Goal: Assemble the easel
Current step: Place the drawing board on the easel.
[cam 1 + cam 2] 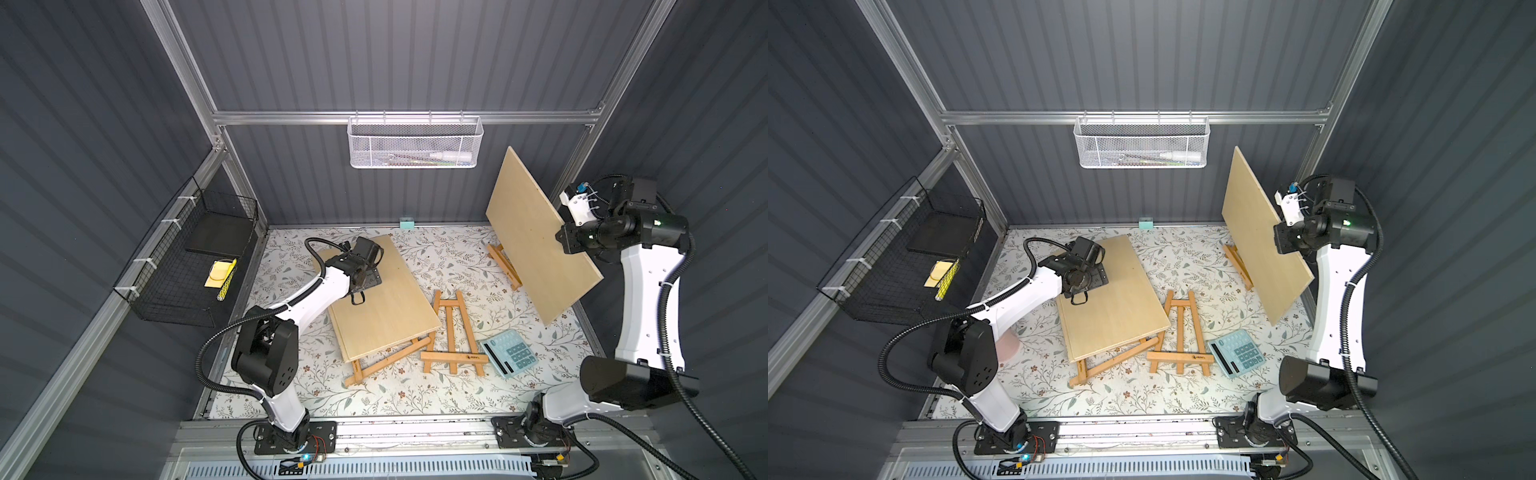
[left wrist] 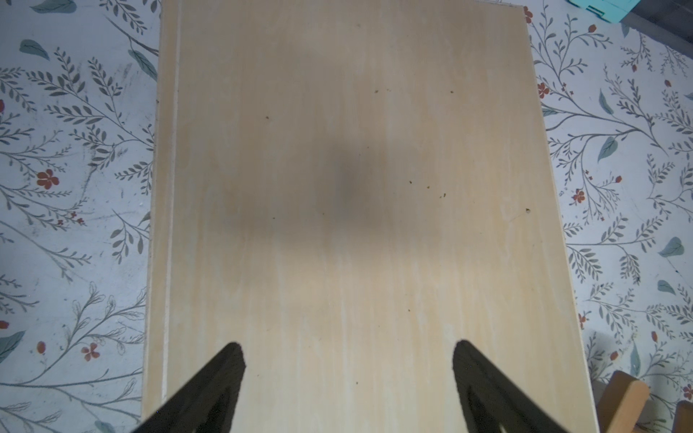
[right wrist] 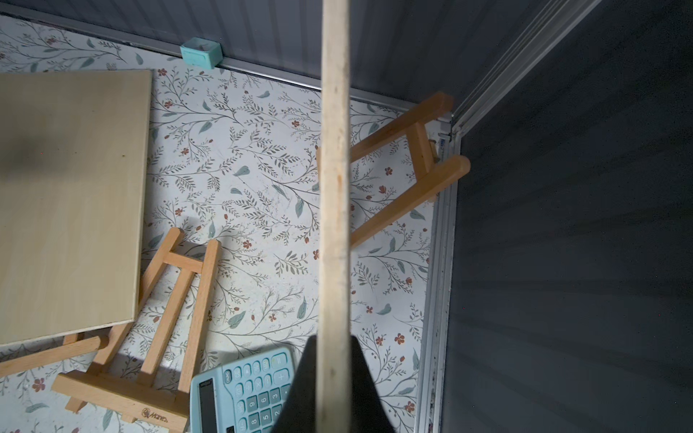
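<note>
Three small wooden easels and two pale boards on the flowered surface (image 1: 415,395). Clamped by the right end effector (image 1: 563,240): the raised board (image 1: 540,237), up on edge over the right side, long axis running back to front, seen edge-on in the right wrist view. Below it, near the right back corner: the far easel (image 3: 405,180), closest to the right arm and probably the board's seat. Poised over the flat board (image 1: 382,295), jaws spread wide, gripping nothing: the left end effector (image 2: 347,348). Under that board, a second easel (image 1: 386,359). Alongside, lying flat, the middle easel (image 1: 453,332), its base bar (image 3: 112,393) stamped with a brand mark too blurred to read surely. Next to it, a blue calculator (image 3: 243,390), digits 9, 6, 3, 8, 5 legible.
</note>
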Tool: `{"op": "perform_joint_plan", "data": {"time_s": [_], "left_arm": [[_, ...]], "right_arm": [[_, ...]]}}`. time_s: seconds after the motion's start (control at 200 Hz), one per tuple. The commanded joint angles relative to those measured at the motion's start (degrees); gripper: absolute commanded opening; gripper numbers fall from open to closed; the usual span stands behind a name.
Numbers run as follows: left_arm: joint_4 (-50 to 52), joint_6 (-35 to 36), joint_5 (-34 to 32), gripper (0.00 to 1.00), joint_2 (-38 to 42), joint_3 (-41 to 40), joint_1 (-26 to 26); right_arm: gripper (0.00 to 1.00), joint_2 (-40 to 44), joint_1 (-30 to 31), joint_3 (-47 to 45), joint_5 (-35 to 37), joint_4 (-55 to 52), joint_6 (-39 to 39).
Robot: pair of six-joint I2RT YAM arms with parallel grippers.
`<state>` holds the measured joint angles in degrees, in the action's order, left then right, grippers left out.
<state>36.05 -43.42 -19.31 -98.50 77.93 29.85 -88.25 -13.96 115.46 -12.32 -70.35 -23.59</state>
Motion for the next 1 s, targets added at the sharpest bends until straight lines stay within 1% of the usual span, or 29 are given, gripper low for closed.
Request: {"op": "perform_joint_plan", "data": {"time_s": [0.0, 0.24, 0.515, 0.655, 0.795, 0.805, 0.82, 0.996], "left_arm": [[1.56, -1.05, -0.11, 0.89, 0.93, -0.91, -0.36], [1.74, -0.71, -0.11, 0.89, 1.13, -0.61, -0.32], [1.83, -0.41, -0.10, 0.89, 1.16, -0.56, -0.31], [2.05, -0.40, -0.46, 0.89, 1.12, -0.44, -0.31], [2.22, -0.44, -0.73, 0.89, 0.85, -0.16, -0.34], [2.23, -0.44, -0.77, 0.89, 0.81, -0.13, -0.32], [2.26, -0.44, -0.73, 0.89, 0.78, -0.12, -0.32], [2.35, -0.53, -0.88, 0.89, 0.47, 0.26, -0.36]], "right_arm": [[0.00, 3.36, -0.17, 0.55, 1.56, 13.92, -1.25], [0.00, 2.71, -0.19, -2.36, 1.41, 14.62, -1.34], [0.00, 2.07, -0.12, -6.32, -1.24, 16.66, 0.39], [0.00, 0.54, -0.19, -6.30, -2.77, 16.66, 1.30], [0.00, -0.91, -0.17, -5.69, -5.17, 16.22, 2.47], [0.00, -0.95, -0.14, -5.64, -6.98, 16.21, 2.56], [0.00, -1.04, -0.17, -5.60, -7.78, 16.23, 2.65], [0.00, -2.27, 0.45, -4.36, -11.36, 15.24, 3.39]]}}
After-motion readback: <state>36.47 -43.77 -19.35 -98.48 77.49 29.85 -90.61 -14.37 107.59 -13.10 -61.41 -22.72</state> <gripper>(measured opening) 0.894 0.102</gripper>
